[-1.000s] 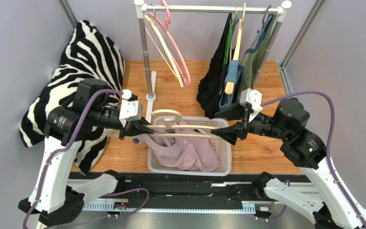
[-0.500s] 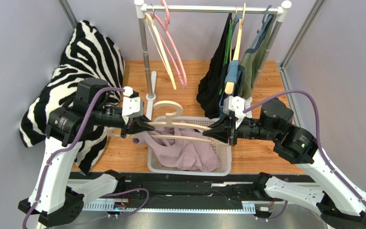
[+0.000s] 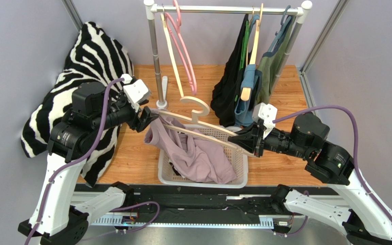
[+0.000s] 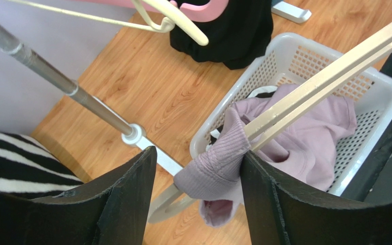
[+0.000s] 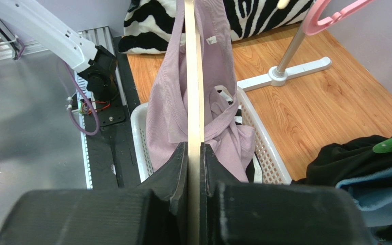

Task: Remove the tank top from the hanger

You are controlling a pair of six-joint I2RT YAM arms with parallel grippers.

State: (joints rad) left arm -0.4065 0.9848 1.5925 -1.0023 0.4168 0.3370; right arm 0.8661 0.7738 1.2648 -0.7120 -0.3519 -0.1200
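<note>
Newly tilted, the pale wooden hanger (image 5: 193, 92) is now clamped by the right gripper (image 5: 193, 151). The wide-open left gripper (image 4: 198, 155) should next pull the lilac tank top (image 3: 193, 153) off.

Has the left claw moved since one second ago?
Yes. In the top view the left claw went away from the arm bases, from beside the basket's left rim to beyond its far left corner, nearer the rack post.
</note>
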